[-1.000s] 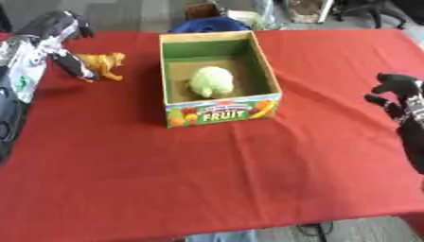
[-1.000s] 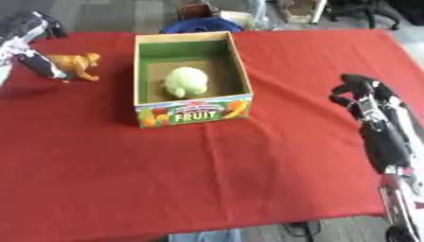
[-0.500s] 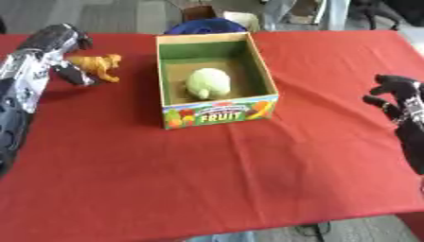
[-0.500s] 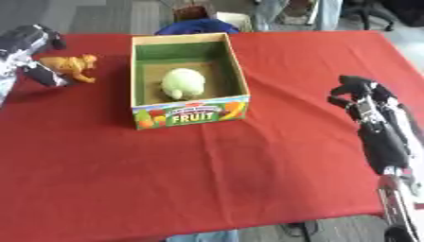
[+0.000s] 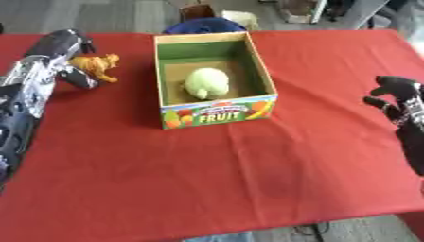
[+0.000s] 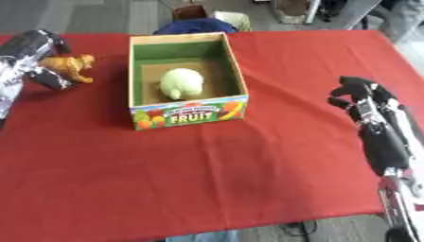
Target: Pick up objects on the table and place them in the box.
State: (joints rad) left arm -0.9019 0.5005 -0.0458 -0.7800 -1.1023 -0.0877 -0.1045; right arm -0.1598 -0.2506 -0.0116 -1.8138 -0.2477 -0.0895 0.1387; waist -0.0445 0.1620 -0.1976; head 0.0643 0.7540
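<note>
So far, a pale green rounded object (image 5: 207,82) is lodged in the open cardboard fruit box (image 5: 217,115), while the small orange toy animal (image 5: 98,66) at upper left is beside the left hand (image 5: 66,56); the right hand (image 6: 357,97) is held curled and empty.

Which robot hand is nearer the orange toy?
Left. The left robot hand is right at the orange toy, on its left side; the right robot hand is far across the table, beyond the box.

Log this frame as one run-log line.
left hand: open beside orange toy animal | right hand: idle, curled | box: holds green object
</note>
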